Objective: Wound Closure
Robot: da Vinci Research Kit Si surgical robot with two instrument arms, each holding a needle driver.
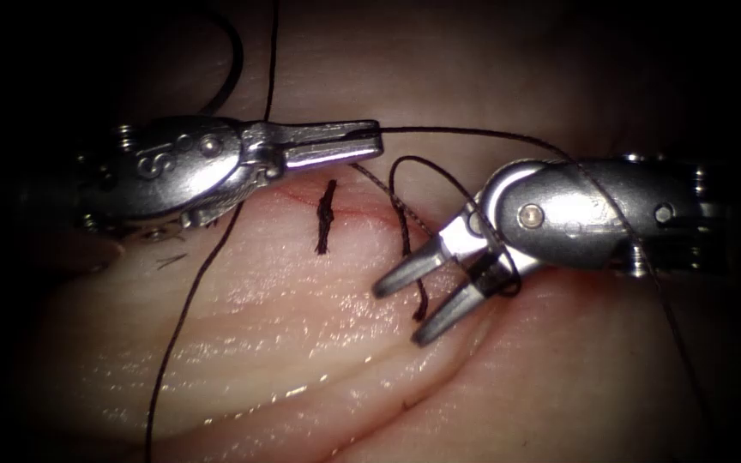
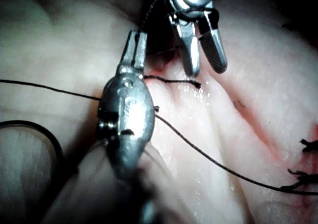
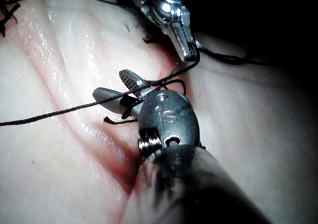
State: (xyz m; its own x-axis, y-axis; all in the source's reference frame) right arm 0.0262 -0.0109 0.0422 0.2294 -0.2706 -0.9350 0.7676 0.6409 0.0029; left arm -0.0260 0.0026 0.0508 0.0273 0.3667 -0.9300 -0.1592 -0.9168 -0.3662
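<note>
Black thread [image 1: 473,131] in left pincer [image 1: 377,140], right pincer [image 1: 406,309] agape

Around your working field you have no wall, floor, window or furniture to go by. The endoscope view fades into a black surround [image 1: 10,51] on every side, deepest at the corners, so the lit area sits as a rough oval in the middle. Your light falls from above and in front: it is strongest at the centre and breaks into small wet glints [image 1: 259,334] on the pale surface below. In the two wrist views the light is hard and close, and behind it you again meet plain darkness [image 3: 278,25], with nothing of a room to make out.
</note>
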